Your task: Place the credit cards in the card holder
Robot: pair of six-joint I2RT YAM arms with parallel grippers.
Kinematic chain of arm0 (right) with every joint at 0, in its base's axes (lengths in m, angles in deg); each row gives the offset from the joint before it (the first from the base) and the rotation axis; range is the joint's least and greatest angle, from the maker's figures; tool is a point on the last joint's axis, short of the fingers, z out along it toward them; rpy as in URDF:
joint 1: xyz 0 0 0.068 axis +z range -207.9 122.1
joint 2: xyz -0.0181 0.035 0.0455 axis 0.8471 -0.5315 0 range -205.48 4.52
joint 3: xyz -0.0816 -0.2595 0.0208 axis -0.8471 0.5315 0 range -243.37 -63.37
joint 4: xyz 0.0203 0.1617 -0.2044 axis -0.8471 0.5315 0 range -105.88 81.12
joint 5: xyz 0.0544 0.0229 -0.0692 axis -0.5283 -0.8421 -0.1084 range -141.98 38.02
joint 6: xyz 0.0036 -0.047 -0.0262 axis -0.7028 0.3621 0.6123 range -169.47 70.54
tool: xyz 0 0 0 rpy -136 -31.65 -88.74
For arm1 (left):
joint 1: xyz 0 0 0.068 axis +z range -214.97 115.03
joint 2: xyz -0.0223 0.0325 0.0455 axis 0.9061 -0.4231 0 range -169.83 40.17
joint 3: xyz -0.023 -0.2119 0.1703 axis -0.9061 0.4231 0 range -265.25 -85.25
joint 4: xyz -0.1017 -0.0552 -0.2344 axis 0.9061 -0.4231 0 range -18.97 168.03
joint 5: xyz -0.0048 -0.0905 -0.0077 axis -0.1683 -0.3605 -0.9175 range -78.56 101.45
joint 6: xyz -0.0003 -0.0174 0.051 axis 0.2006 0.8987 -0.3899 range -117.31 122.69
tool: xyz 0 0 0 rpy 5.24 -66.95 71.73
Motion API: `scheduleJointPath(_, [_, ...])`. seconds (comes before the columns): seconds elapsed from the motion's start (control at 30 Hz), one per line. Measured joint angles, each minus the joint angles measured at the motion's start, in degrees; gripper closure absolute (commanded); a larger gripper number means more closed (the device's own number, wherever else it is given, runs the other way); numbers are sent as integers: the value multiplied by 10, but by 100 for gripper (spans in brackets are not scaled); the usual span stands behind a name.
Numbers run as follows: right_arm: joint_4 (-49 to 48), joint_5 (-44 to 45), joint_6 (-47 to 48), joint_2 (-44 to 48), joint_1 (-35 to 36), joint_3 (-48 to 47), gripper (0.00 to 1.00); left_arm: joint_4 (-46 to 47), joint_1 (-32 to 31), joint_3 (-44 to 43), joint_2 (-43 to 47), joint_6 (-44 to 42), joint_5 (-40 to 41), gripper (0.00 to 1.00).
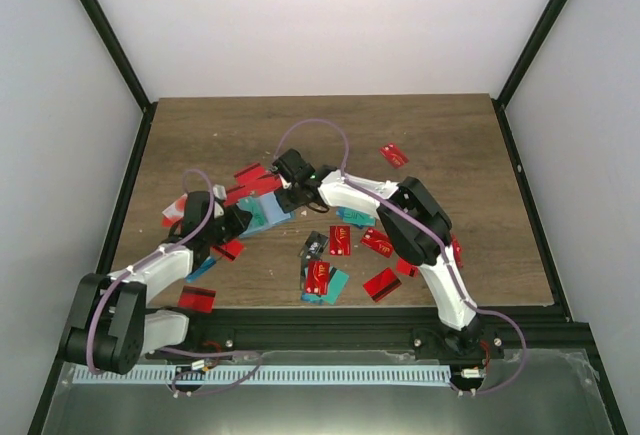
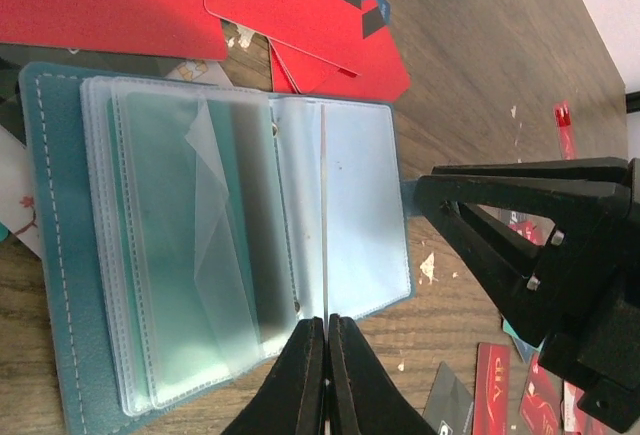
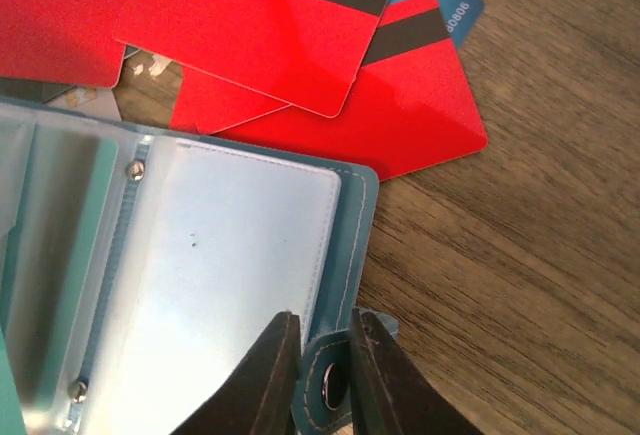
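The teal card holder (image 1: 266,212) lies open on the wooden table, its clear plastic sleeves (image 2: 190,245) facing up. My left gripper (image 2: 327,320) is shut on the edge of a teal card. My right gripper (image 3: 325,317) is closing on the holder's snap clasp tab (image 3: 335,385) at the cover's outer edge; in the left wrist view it shows as a black frame (image 2: 520,235). Red credit cards (image 3: 260,35) overlap just beyond the holder, with a blue card (image 3: 450,10) under them. More cards (image 1: 340,241) lie scattered in front of and right of the holder.
A lone red card (image 1: 394,155) lies far right. A black card (image 1: 315,246) and a teal card (image 1: 337,283) sit near the front with red ones (image 1: 381,284). Black frame rails (image 1: 520,185) border the table, with white walls beyond.
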State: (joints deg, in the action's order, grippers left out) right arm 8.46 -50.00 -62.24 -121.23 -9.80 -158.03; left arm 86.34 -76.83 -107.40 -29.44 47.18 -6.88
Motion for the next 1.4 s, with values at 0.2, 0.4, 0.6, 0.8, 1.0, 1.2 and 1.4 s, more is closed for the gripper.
scheduleJointPath(0.2, [-8,-1,-1,0,0,9,94,17,8,-8,-23,-7,-3,96])
scheduleJointPath(0.4, [-13,-8,-3,0,0,21,99,56,10,-8,-58,-5,-13,96])
scheduleJointPath(0.6, [-17,-14,-7,1,0,29,99,98,10,-8,-97,3,-31,96])
scheduleJointPath(0.8, [-22,-20,-14,8,0,42,99,113,10,-8,-107,5,-36,96])
scheduleJointPath(1.0, [-24,-24,-17,11,0,47,99,119,10,-4,-107,5,-30,96])
scheduleJointPath(1.2, [-25,-28,-19,11,0,49,99,121,10,-2,-107,5,-25,96])
scheduleJointPath(1.4, [-25,-31,-20,11,0,49,99,122,10,-2,-108,5,-21,96])
